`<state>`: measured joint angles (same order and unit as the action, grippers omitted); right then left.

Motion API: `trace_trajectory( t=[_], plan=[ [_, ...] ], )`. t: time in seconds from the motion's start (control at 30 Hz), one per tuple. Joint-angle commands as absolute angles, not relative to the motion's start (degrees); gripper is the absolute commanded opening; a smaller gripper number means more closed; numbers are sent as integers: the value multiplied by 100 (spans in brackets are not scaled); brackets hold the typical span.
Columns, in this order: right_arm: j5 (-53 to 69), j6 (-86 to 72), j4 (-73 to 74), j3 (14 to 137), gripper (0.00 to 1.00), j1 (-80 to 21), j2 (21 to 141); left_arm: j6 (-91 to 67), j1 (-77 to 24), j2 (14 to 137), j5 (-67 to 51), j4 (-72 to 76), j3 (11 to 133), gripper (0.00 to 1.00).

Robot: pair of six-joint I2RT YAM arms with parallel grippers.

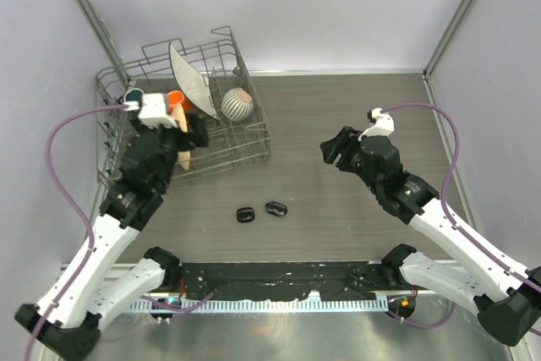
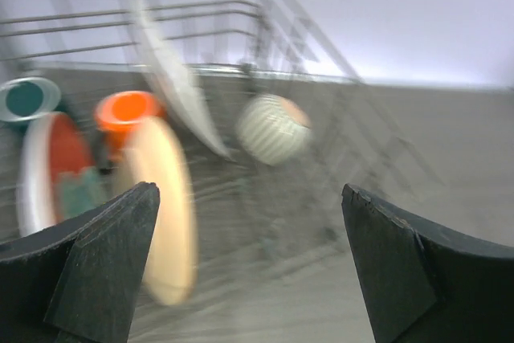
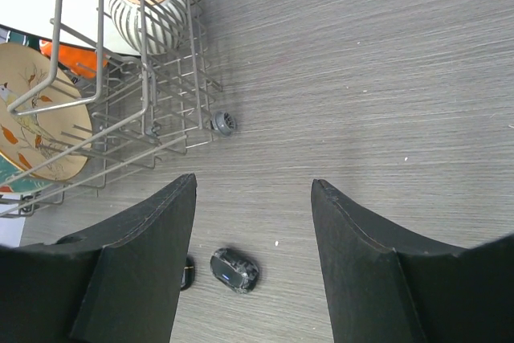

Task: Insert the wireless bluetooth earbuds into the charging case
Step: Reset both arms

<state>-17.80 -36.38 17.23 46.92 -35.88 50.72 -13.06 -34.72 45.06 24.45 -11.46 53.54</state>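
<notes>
Dishes fill a wire rack [image 1: 254, 134] at the far left of the table [image 1: 338, 226]: a teal cup [image 1: 133, 93], an orange cup [image 1: 175, 99], a tilted white plate [image 1: 190, 78] and a striped round vessel [image 1: 237, 103]. We see the left gripper [image 1: 196, 133] hovering over that rack, its jaws spread wide with nothing between them. Its wrist view is blurred, yet the two dark fingers [image 2: 104, 263] stand well apart there, with the rack beyond.

Between the two arms, nearer the front edge, two small black pieces lie just beside each other on the bare table. The right one, a glossy oval, we take for the charging case [image 1: 275, 208]. The left piece [image 1: 245, 214] is too small for us to tell case from earbud, and in the right wrist view a finger half hides it.

The right gripper [image 1: 332, 148] hangs above the table, to the right of both pieces and well apart from them, jaws partly spread and holding nothing.
</notes>
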Motion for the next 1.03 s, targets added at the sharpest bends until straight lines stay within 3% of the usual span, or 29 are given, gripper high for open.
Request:
trace_trajectory(
  t=[0.0, 0.13, 0.33, 0.53, 1.0],
  plan=[
    [-1732, -3691, 1485, 4711, 65, -3568, 5063, -1300, -1840, 4623, 1436, -1283, 5712, 100],
    [-1661, -3665, 1512, 4711, 64, -3560, 5028, -1818, -102, 4834, 486, -1275, 5985, 100],
    [-1749, -3551, 1547, 4606, 65, -3560, 4878, -2231, 1482, 5186, -268, -1529, 6003, 100],
    [-1811, -3340, 1582, 4588, 64, -3551, 4895, -2084, 1644, 4450, -782, -1250, 5389, 100],
    [-1916, -3015, 1591, 4755, 65, -3375, 5273, -2223, 1644, 4473, 859, -2206, 5581, 100]
  ],
)
